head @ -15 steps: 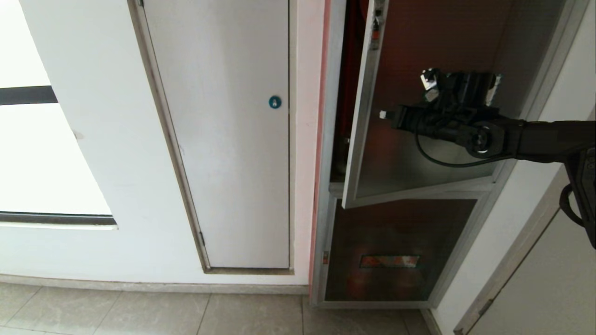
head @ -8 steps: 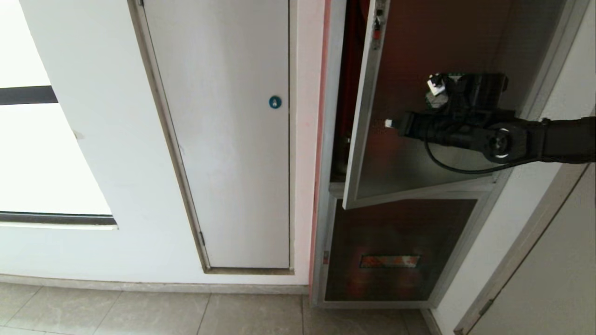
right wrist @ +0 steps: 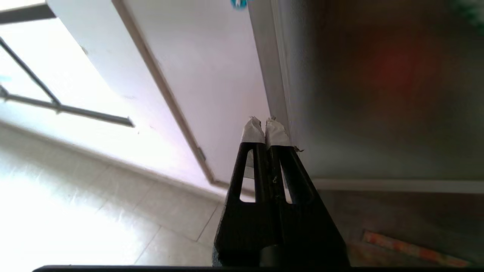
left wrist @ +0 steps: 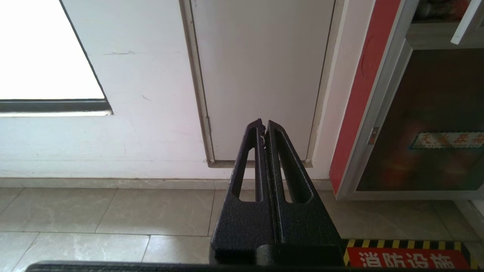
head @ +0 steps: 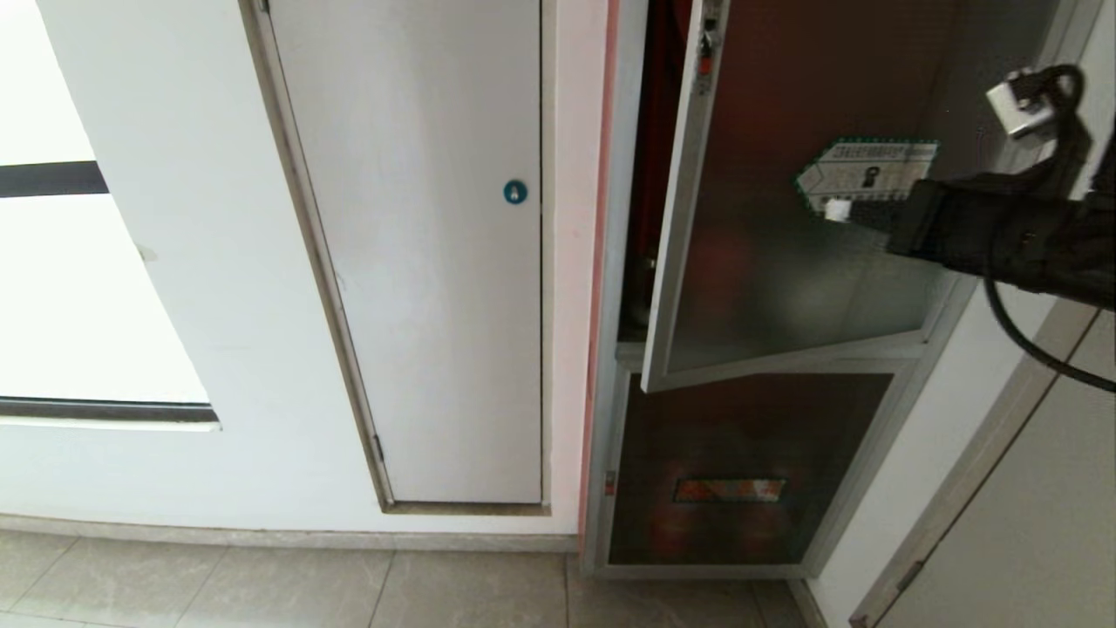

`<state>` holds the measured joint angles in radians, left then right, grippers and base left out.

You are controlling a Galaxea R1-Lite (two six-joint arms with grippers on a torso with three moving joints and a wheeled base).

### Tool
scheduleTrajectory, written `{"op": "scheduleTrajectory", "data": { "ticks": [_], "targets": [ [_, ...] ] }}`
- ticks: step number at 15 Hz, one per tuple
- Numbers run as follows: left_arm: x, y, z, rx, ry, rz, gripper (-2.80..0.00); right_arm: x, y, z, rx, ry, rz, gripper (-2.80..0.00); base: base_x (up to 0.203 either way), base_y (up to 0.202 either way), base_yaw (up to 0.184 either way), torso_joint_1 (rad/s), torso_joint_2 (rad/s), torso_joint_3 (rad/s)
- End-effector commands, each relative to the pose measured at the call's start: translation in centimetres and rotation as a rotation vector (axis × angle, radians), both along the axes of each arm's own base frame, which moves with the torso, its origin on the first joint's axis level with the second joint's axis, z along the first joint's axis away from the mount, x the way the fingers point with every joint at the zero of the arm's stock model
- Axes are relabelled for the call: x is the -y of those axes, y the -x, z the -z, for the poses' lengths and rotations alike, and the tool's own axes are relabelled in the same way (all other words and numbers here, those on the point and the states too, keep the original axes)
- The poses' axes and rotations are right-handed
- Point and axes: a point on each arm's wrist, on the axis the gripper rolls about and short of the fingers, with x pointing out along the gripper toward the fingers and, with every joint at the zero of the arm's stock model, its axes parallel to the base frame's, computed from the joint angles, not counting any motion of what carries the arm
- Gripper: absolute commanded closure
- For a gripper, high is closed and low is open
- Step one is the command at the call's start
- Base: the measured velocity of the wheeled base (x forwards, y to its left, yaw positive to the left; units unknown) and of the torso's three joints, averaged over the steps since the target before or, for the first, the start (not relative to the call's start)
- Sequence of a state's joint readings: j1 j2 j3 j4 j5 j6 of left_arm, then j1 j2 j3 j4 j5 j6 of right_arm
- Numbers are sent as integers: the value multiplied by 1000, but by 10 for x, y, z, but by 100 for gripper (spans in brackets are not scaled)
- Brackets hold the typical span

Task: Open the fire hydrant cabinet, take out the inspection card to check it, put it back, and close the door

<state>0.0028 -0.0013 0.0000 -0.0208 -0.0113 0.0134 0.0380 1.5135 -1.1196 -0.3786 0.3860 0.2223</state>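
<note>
Two doors share the wall: left of the cabinet point(head: 610, 366) is a plain white door point(head: 427, 262) with a small blue lock point(head: 515, 192), and left of that a bright window point(head: 78, 288). Low in front of the white door, the left pincer point(left wrist: 264, 126) hangs with its tips pressed together, holding nothing. On the cabinet itself the tinted glass door point(head: 785, 262) stands ajar, hinged at its right side, its free left edge swung out from the frame with a strip of red showing in the gap. A green-bordered sticker point(head: 872, 170) sits on the glass. At the sticker's lower edge, the right pincer point(head: 837, 210) points leftward, its taped tips point(right wrist: 252, 130) shut on nothing. No card is visible.
</note>
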Motion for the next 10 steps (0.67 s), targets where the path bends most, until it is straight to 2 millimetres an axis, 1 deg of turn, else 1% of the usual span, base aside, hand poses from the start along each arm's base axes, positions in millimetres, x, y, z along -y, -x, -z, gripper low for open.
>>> {"op": "scheduleTrajectory", "data": {
  "ticks": [1,4,8,10],
  "targets": [
    [0,-1,2,-7,0,1,0,8,90,-28,157,-14,34,0,0,0,0,0,0,0],
    [0,-1,2,-7,0,0,0,11,164,-18,241,-28,61,0,0,0,0,0,0,0],
    [0,-1,2,-7,0,1,0,12,263,10,345,-37,90,0,0,0,0,0,0,0],
    [0,-1,2,-7,0,0,0,11,303,28,369,-39,97,0,0,0,0,0,0,0]
  ]
}}
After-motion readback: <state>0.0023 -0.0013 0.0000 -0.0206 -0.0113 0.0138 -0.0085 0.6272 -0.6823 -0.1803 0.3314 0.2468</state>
